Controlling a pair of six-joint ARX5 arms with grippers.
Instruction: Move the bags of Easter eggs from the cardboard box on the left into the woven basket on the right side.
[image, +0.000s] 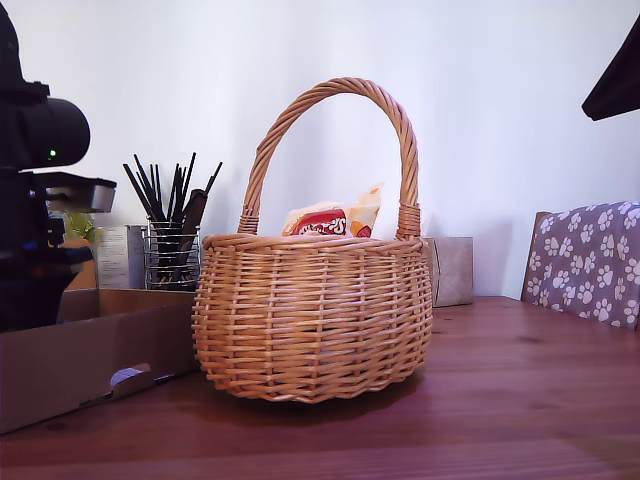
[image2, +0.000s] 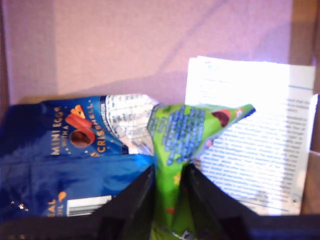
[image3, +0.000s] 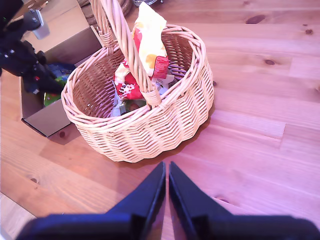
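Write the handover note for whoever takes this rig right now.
My first gripper is down in the cardboard box, shut on the green bag.
My second gripper hangs over the table beside the basket, shut and holding nothing.
Done: a yellow-orange bag stands in the basket, with more packets under it that I cannot tell apart.
Left: lift the green bag over into the basket, then fetch the blue bag lying next to it in the box. A printed sheet also lies in the box; leave it.
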